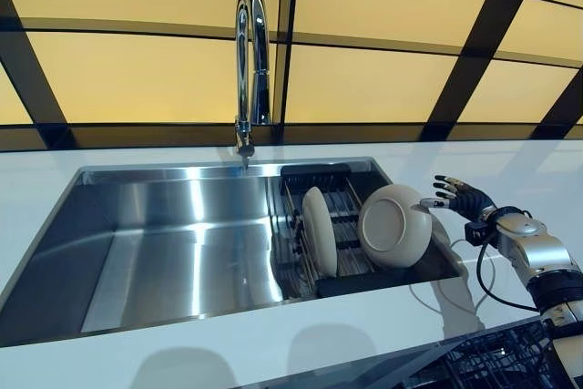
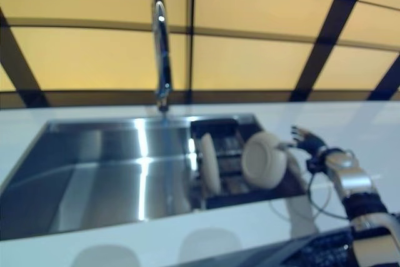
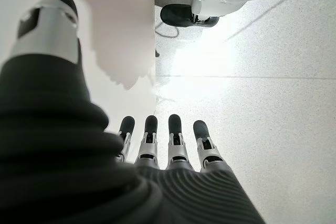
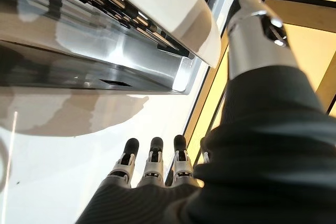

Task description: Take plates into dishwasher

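Clearly empty, the spread-fingered right hand (image 1: 463, 198) nears the round cream ceramic plate (image 1: 393, 225); a glancing touch could topple it off the black wire rack (image 1: 333, 225).

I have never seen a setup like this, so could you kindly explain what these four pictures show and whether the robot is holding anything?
It is a humanoid robot at a kitchen sink. Two pictures come from cameras in its head, two from cameras on its wrists. A dark rack in the sink holds two cream plates: one plate on edge, one tilted plate. A faucet stands behind. The right hand is open beside the tilted plate, holding nothing. The left hand hangs open over the floor, empty. A dishwasher basket shows at the lower right.
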Controlling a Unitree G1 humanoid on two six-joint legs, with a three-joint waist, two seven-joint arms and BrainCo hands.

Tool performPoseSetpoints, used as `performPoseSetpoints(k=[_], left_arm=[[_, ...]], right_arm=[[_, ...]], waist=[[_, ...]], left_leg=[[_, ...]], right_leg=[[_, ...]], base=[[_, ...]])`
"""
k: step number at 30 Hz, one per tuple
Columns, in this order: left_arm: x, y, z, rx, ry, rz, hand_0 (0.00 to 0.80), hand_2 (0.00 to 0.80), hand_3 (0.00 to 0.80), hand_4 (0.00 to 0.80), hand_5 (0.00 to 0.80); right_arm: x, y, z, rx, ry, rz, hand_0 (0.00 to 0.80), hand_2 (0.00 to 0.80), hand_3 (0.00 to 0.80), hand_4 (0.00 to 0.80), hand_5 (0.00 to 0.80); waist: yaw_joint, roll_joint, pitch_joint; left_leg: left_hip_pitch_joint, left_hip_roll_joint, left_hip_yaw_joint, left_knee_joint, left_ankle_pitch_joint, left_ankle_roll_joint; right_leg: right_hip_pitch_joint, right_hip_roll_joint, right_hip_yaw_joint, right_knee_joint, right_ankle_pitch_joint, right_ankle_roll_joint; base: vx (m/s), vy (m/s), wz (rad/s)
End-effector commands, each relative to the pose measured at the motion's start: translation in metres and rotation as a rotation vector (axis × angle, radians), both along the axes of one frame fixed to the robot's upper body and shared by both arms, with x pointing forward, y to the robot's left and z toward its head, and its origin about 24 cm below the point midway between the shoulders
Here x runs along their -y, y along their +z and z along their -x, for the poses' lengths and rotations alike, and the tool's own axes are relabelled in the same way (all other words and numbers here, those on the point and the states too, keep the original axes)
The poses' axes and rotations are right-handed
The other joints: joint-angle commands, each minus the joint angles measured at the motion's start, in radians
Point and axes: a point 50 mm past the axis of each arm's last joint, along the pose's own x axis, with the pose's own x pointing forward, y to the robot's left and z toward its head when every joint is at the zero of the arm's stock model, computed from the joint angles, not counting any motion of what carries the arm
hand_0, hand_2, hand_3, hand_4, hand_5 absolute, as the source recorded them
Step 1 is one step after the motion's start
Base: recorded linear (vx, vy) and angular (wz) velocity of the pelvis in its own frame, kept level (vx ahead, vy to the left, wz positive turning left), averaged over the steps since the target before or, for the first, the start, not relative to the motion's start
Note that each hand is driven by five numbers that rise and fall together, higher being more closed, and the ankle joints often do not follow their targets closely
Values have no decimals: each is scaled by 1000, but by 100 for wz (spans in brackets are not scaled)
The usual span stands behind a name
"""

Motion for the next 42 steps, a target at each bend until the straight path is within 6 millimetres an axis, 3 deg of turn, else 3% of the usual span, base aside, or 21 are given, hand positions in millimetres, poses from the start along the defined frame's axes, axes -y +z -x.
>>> performPoseSetpoints(k=[1,36,37,39,40,42], left_arm=[[-4,1,2,-37,-55,-26,0,0,0,0,0],[-3,1,-2,-31,-70,-27,0,0,0,0,0],[-3,1,-2,-31,-71,-28,0,0,0,0,0],[-3,1,-1,-32,-70,-27,0,0,0,0,0],[-3,1,-1,-33,-69,-28,0,0,0,0,0],[-3,1,0,-35,-69,-29,0,0,0,0,0]], right_arm=[[8,11,-2,11,-5,38,0,0,0,0,0],[-4,-8,-4,-144,116,-27,0,0,0,0,0],[-5,-8,-5,-150,124,-27,41,41,41,41,41],[-7,-7,-6,-153,132,-23,264,264,264,264,264],[-7,-7,-6,-156,138,-22,408,408,408,408,408],[-8,-7,-6,-158,147,-18,800,800,800,800,800]], waist=[[45,34,-28],[65,32,-26],[67,31,-25],[68,31,-26],[68,31,-27],[71,30,-28]], left_leg=[[51,51,44,18,-36,-52],[50,47,32,17,-33,-53],[50,46,31,18,-33,-53],[50,46,29,16,-33,-53],[50,46,29,16,-32,-53],[50,46,30,16,-32,-54]], right_leg=[[-6,-42,-1,21,37,52],[0,-44,-12,19,38,51],[1,-44,-13,19,38,51],[1,-44,-14,18,39,51],[1,-45,-15,18,39,51],[2,-45,-16,18,39,51]], base=[[0,0,0],[0,0,0],[0,0,0],[0,0,0],[0,0,0],[0,0,0]])
